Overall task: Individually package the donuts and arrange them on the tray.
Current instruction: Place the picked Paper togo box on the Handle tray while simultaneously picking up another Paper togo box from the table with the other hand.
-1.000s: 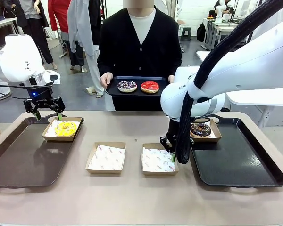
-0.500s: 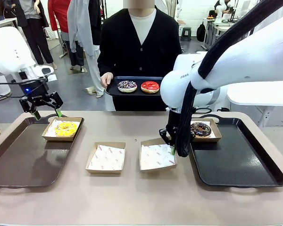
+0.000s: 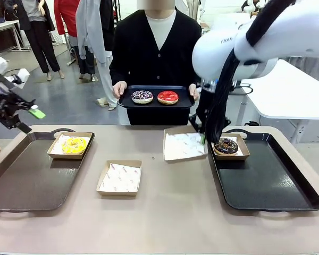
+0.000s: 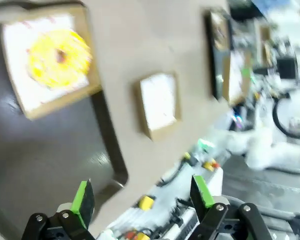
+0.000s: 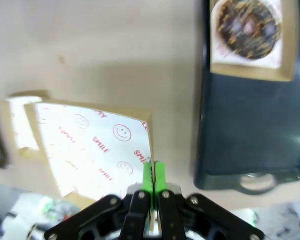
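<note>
My right gripper (image 3: 202, 139) is shut on the edge of a paper-lined cardboard box (image 3: 184, 145), holding it tilted above the table beside the right tray (image 3: 271, 183). In the right wrist view the green pads (image 5: 148, 176) pinch the box's wall (image 5: 90, 145). The chocolate donut (image 3: 226, 145) (image 5: 249, 27) sits in its box on that tray. On the left tray (image 3: 26, 180), the yellow donut (image 3: 74, 144) (image 4: 57, 57) lies boxed. My left gripper (image 3: 29, 120) (image 4: 142, 192) hangs open at the far left. A person holds a small black tray (image 3: 155, 104) with the sprinkled donut (image 3: 142, 96) and red donut (image 3: 168, 96).
Another empty lined box (image 3: 120, 178) (image 4: 159, 102) rests on the table left of centre. The right tray has bare room in front of the chocolate donut's box. The person stands at the far edge, hands on the small tray.
My right gripper has lifted the lined box off the table and carried it up and toward the far side. My left arm has pulled back left, away from the yellow donut's box.
</note>
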Robot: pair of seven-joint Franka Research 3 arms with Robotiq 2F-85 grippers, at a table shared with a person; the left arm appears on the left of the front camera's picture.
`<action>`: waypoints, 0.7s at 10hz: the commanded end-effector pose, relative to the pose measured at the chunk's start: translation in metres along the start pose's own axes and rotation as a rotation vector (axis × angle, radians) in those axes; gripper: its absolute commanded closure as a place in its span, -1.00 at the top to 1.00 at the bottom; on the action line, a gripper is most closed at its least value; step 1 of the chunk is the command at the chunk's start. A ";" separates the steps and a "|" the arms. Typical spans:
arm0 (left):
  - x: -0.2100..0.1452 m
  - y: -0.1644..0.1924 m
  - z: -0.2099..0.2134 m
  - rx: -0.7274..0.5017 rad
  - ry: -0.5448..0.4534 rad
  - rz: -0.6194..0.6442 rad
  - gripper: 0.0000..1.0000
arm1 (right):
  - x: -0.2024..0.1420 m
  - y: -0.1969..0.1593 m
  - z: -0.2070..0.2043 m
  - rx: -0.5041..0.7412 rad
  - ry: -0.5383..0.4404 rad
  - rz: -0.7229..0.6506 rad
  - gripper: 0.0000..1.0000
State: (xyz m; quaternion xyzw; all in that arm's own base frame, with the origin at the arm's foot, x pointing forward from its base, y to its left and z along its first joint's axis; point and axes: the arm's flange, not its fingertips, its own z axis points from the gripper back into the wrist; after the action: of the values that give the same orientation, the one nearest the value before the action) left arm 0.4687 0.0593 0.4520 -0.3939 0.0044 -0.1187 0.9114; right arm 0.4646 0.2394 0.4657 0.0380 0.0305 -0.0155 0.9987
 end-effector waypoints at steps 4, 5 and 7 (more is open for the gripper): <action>-0.035 0.048 0.007 -0.415 -0.105 0.007 1.00 | 0.054 0.031 0.048 -0.036 0.010 0.000 -1.00; -0.041 0.056 0.011 -0.441 -0.151 0.032 1.00 | 0.065 0.040 0.053 -0.039 0.014 0.010 -1.00; -0.059 0.067 0.017 -0.458 -0.207 0.090 1.00 | 0.082 0.056 0.059 -0.038 0.015 0.030 -1.00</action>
State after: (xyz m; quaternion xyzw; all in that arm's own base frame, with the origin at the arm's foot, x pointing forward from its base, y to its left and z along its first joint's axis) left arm 0.4356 0.1289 0.4076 -0.5895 -0.0262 -0.0516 0.8057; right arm 0.5376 0.2765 0.5156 0.0371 0.0348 0.0060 0.9987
